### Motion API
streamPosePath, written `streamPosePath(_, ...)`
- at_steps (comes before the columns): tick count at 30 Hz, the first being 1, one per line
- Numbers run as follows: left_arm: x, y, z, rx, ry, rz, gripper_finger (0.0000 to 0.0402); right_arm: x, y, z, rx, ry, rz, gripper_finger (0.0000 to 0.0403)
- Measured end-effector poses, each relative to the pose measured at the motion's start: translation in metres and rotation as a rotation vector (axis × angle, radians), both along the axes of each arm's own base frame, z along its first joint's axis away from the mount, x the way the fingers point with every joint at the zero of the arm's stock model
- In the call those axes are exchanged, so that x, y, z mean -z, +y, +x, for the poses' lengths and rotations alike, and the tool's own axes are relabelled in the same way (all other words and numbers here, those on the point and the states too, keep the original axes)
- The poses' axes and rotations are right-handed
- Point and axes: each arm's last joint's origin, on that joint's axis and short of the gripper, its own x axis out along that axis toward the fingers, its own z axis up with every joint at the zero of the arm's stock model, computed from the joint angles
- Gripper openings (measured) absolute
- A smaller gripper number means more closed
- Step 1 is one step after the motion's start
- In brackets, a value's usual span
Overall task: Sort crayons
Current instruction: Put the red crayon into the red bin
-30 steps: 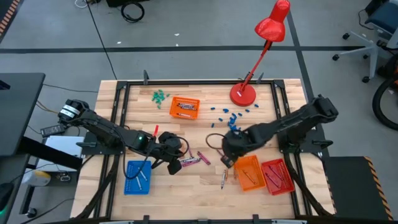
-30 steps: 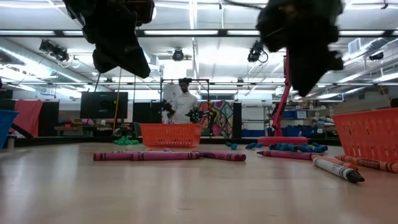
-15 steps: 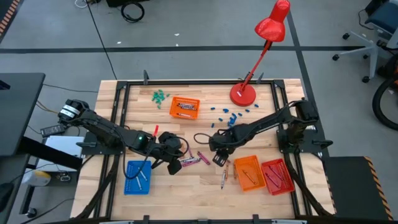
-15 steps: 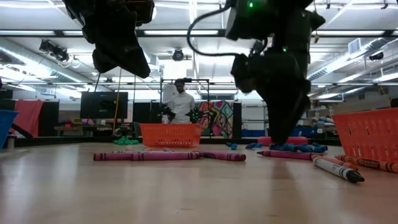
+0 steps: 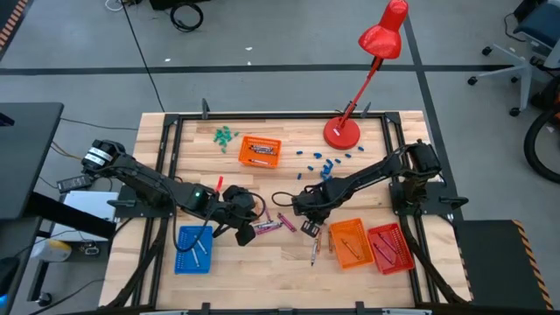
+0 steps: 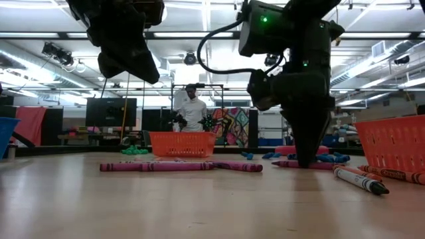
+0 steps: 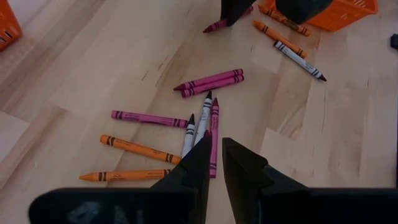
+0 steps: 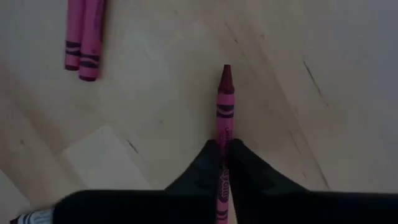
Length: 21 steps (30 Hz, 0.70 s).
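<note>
Magenta crayon (image 8: 224, 112) lies flat on the wooden bench (image 5: 280, 179), its middle clenched between the jaws of the right gripper (image 5: 308, 226), which reaches down near the bench's centre. At its 3 o'clock sit an orange tray (image 5: 348, 241) and a red tray (image 5: 389, 248). Loose crayons (image 7: 186, 118) lie under the left gripper (image 5: 245, 233), jaws nearly together and empty, at 9 o'clock; a blue tray (image 5: 193, 248) sits below it

The left gripper (image 7: 215, 152) hung nearly shut over scattered crayons (image 7: 208, 81) on the table (image 7: 93, 56), gripping nothing.
</note>
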Motion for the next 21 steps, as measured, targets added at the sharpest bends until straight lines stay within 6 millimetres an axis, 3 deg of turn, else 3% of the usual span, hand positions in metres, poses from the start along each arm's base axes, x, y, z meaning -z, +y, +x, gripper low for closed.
streamPosePath(6,0.0,0.0,0.0,0.0,0.0,0.0,0.0052,-0.004,-0.005,0.001,0.007,-0.02,0.053,0.0025)
streamPosePath(12,0.0,0.0,0.0,0.003,0.001,0.003,0.0052,-0.021,-0.015,0.0,0.029,-0.077,0.069,0.002)
streamPosePath(21,0.0,0.0,0.0,0.003,0.002,0.003,0.0052,-0.071,-0.022,-0.02,0.078,-0.147,0.162,0.0026)
